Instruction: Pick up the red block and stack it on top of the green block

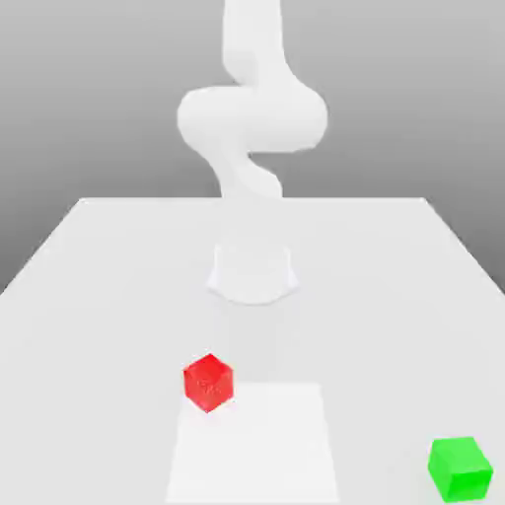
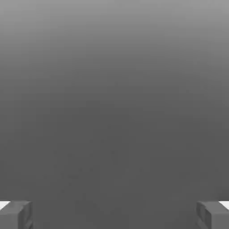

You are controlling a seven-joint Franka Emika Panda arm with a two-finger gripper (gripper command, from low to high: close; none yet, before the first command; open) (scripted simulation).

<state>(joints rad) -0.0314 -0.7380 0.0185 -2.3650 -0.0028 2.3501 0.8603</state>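
Exterior view first: the white bench (image 1: 89, 296) spreads out as a wide pale surface, and the arm (image 1: 252, 118) rises from its round base (image 1: 252, 273) near the middle of the frame, toward twelve o'clock from the blocks. The arm bends in thick white curves and runs up out of the top edge.

The red block (image 1: 208, 382) sits on the bench at about seven o'clock from the base, turned so that one corner faces the camera. It rests just at the upper corner, on the exterior view's left, of a slightly brighter square patch (image 1: 252, 444) marked on the bench surface. The green block (image 1: 460, 468) stands well apart from it, at roughly four o'clock from the red one, close to the lower corner on the exterior view's right. Both blocks rest flat on the bench, nothing touching either of them, and the red one has not yet been lifted.

Hand view: the claw (image 2: 114, 214) shows its two grey fingertips (image 2: 16, 214) at opposite sides of the frame, spread wide apart with nothing between them, so the claw is open and holds nothing. Beyond the fingertips lies a plain grey gradient background.
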